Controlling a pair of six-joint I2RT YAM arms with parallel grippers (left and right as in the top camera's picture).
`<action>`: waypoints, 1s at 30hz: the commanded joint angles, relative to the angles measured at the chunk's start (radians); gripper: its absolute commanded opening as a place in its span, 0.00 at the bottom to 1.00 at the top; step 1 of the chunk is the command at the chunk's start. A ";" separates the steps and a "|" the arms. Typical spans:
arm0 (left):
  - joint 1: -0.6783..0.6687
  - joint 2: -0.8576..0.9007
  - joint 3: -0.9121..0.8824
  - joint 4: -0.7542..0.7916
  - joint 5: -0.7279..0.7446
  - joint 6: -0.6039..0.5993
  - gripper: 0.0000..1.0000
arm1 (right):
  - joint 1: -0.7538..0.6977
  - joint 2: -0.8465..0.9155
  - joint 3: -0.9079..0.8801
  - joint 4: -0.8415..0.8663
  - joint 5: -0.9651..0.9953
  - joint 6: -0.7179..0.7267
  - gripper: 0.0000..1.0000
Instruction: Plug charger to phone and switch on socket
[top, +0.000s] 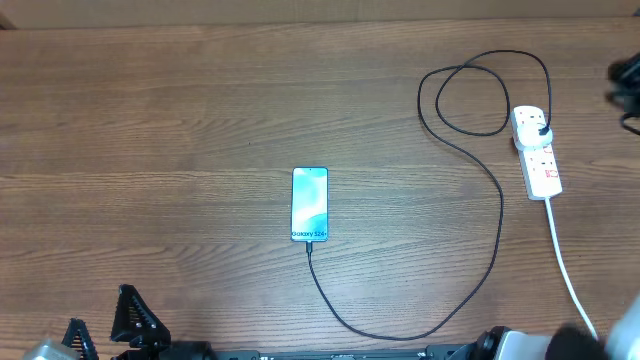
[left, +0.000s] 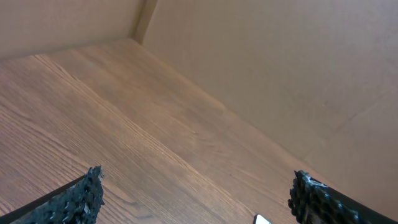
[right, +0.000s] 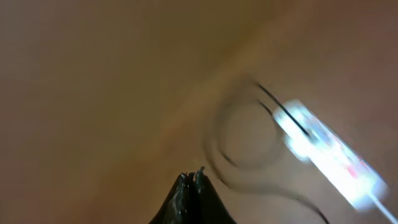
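The phone lies flat on the wooden worktop, its screen lit light blue, with small dark text at its near end. The charger meets the phone's near short edge. From there it sweeps towards the near edge of the worktop, curves away to the phone's right, and climbs into a loose loop beyond and right of the phone. Its plug sits in the far end of the socket, which lies well to the phone's right. How the socket's red switches are set is too small to tell. A white cord runs from the socket towards the near edge.

The left end effector hangs near and to the left of the phone, well apart from it. In the left wrist view it is released, jaws spread wide with nothing between them. The right end effector is clenched on nothing, fingertips together. Its view is blurred, with the socket and the charger's loop smeared beyond it.
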 joint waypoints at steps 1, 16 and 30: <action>0.009 -0.022 -0.003 -0.002 -0.017 -0.020 1.00 | 0.002 -0.179 0.024 0.145 -0.112 0.096 0.04; -0.045 -0.022 -0.003 -0.185 -0.020 -0.035 0.99 | 0.136 -0.478 0.024 0.521 -0.159 0.163 0.04; -0.010 -0.022 -0.003 -0.185 -0.020 -0.035 1.00 | 0.473 -0.738 -0.153 0.437 -0.035 -0.039 0.04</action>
